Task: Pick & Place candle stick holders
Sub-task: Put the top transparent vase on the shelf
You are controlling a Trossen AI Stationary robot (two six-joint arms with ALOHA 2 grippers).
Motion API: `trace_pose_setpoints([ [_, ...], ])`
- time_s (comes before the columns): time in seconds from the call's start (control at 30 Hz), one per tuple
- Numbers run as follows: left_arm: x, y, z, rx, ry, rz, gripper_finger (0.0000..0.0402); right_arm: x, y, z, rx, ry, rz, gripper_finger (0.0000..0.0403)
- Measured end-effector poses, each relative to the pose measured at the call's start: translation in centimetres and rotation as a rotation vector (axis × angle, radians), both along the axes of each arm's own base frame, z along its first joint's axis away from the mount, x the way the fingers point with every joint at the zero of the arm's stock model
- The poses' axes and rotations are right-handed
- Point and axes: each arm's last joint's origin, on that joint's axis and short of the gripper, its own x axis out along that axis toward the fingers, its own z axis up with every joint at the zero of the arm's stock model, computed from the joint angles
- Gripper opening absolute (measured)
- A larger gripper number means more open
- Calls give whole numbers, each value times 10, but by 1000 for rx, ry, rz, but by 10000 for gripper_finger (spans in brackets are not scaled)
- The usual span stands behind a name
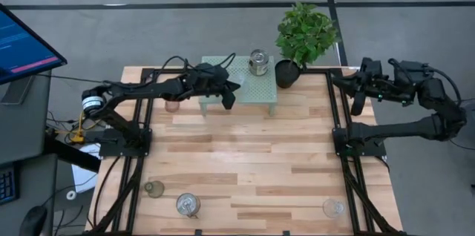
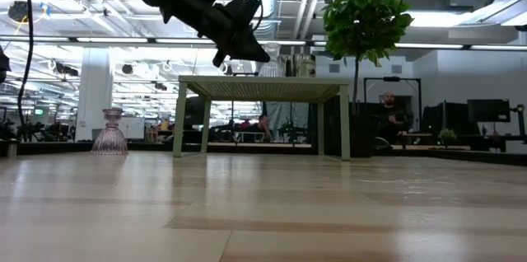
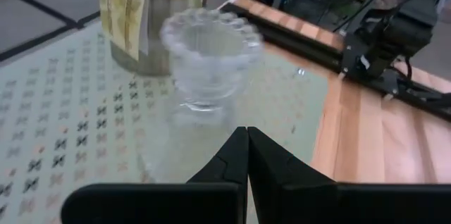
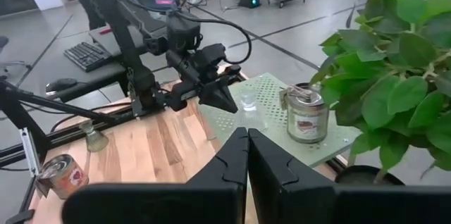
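Hands both pinched closed and empty, your left hand (image 1: 229,96) hung beside the clear glass holder (image 3: 208,58) on the mint-green stand (image 1: 267,91), silvery jar holder (image 1: 258,62) just behind, your right hand (image 1: 358,103) waited at the table (image 1: 252,162) edge.

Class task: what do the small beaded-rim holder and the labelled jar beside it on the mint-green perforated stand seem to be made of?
The small beaded-rim holder looks like clear glass: the stand shows through it. The labelled jar looks like shiny silvery metal or mirrored glass, judging by its reflective lid; which one is unclear.
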Motion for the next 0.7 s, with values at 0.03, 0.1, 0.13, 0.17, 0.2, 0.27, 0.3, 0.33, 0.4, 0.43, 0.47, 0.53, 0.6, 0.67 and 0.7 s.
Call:
trace_pose_setpoints([
  [0.03,1,0,-1,-1,2,2,3,0,0,-1,0,3,-3,1],
  [0.1,0,1,-1,-6,4,6,3,1,-1,-2,-2,6,-15,0],
  [0.13,1,0,0,-6,-6,0,3,1,-1,-3,-2,11,-19,0],
  [0.17,1,-2,1,-11,-15,-11,3,2,-1,-4,1,15,-20,0],
  [0.2,1,-4,3,-21,-24,-23,3,2,-1,-4,1,15,-20,0],
  [0.27,1,-12,7,-18,-56,-53,3,1,-1,-3,1,12,-20,0],
  [0.3,2,-15,9,-11,-67,-64,3,1,-1,-3,1,12,-21,0],
  [0.33,3,-17,10,-6,-77,-72,3,2,-1,-3,-1,14,-23,0],
  [0.4,7,-18,7,-8,-71,-77,3,2,-1,-3,-3,15,-27,0],
  [0.43,9,-17,4,-11,-60,-74,3,1,-1,-3,-4,14,-26,0],
  [0.47,11,-16,0,-14,-49,-70,3,1,-1,-3,-4,14,-26,0],
  [0.53,15,-14,-5,-20,-33,-68,3,2,-1,-3,-5,15,-26,0],
  [0.6,19,-11,-12,-29,-14,-73,3,2,-1,-3,-5,15,-26,0],
  [0.67,23,-8,-18,-35,-10,-81,3,2,-1,-3,-5,15,-26,0],
  [0.7,24,-7,-19,-32,-20,-80,3,2,-1,-3,-4,15,-26,0],
])
